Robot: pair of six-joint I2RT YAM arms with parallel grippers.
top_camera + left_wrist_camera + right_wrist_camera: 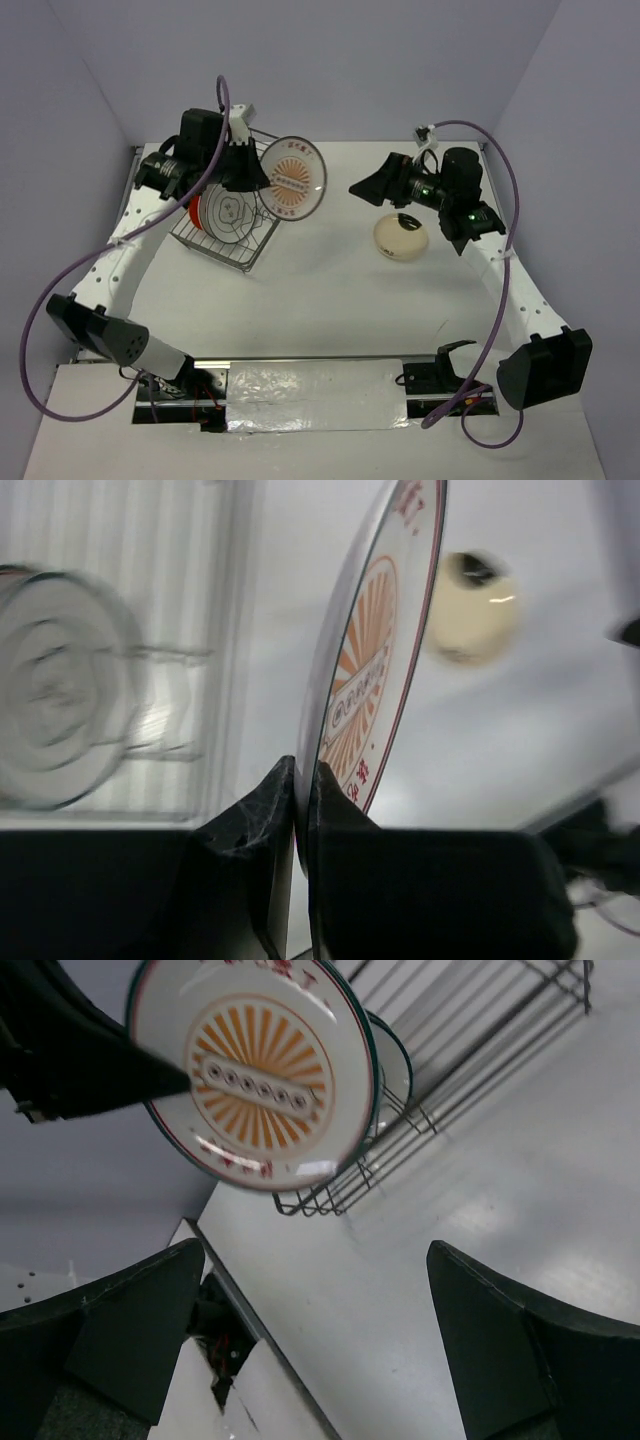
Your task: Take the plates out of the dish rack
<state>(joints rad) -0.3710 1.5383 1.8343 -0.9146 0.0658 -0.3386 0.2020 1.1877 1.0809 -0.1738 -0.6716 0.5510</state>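
My left gripper (248, 168) is shut on the rim of a white plate with an orange sunburst and red rim (293, 178), holding it upright in the air just right of the dish rack (210, 253). The left wrist view shows the plate (380, 650) edge-on, pinched between my fingers (303, 775). A white plate with dark pattern (232, 213) and an orange one (191, 212) stand in the rack. A cream plate (401, 237) lies on the table. My right gripper (365, 187) hovers open beside it, facing the held plate (255, 1070) and the rack (480, 1050).
The table's back left corner and the purple walls lie close behind the rack. A purple cable loops over the left arm (222, 110). A teal-rimmed plate (398, 1060) shows behind the held one. A foil-covered strip (310, 390) runs along the near edge.
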